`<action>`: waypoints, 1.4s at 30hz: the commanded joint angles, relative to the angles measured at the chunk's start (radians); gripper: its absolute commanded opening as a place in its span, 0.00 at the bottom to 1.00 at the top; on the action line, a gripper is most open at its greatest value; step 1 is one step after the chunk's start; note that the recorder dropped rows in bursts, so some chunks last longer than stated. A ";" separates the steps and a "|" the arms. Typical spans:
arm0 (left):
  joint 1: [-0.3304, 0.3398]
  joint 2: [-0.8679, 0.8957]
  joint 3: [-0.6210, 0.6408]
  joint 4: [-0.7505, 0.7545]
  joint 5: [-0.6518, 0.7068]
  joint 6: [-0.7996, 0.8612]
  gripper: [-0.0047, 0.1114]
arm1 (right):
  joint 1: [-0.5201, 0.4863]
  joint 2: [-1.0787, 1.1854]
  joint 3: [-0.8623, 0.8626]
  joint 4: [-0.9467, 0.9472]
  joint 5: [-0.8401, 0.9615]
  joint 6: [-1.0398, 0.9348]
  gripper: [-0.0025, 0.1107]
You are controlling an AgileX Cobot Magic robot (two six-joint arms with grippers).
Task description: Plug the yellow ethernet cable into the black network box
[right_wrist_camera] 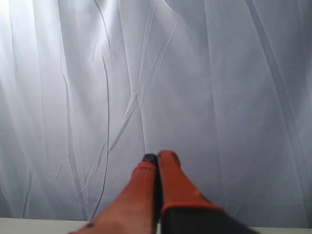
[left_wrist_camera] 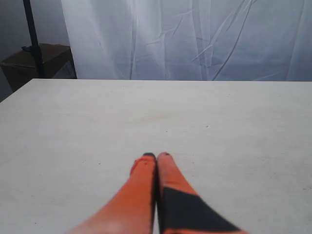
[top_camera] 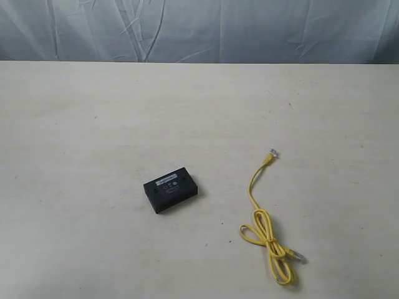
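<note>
The black network box [top_camera: 171, 189] lies flat on the table a little left of centre, its small white label facing up. The yellow ethernet cable [top_camera: 265, 230] lies to its right, looped at the near end, with one clear plug [top_camera: 272, 154] at the far end and the other [top_camera: 300, 256] near the loop. Neither arm shows in the exterior view. My left gripper [left_wrist_camera: 156, 155] is shut with nothing in it, above bare tabletop. My right gripper [right_wrist_camera: 158, 157] is shut and empty too, pointing at the white curtain. Box and cable are out of both wrist views.
The pale table [top_camera: 93, 124] runs back to a wrinkled white curtain [top_camera: 199, 28]. In the left wrist view a dark stand [left_wrist_camera: 31, 39] and a brown box [left_wrist_camera: 36, 61] sit beyond the table's far corner.
</note>
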State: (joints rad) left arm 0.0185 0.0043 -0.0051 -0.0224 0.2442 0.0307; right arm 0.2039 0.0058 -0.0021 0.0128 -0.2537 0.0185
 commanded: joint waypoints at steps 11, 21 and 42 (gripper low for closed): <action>0.001 -0.004 0.005 0.001 -0.011 -0.003 0.04 | -0.006 0.222 -0.300 0.022 0.623 0.067 0.01; 0.001 -0.004 0.005 0.001 -0.011 -0.003 0.04 | -0.006 0.804 -0.596 0.020 0.836 0.139 0.01; 0.001 -0.004 0.005 0.001 -0.011 -0.003 0.04 | 0.249 1.622 -0.962 0.079 0.727 0.632 0.01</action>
State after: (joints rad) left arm 0.0185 0.0043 -0.0051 -0.0207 0.2442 0.0307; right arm 0.4042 1.5365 -0.8866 0.1945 0.4637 0.4710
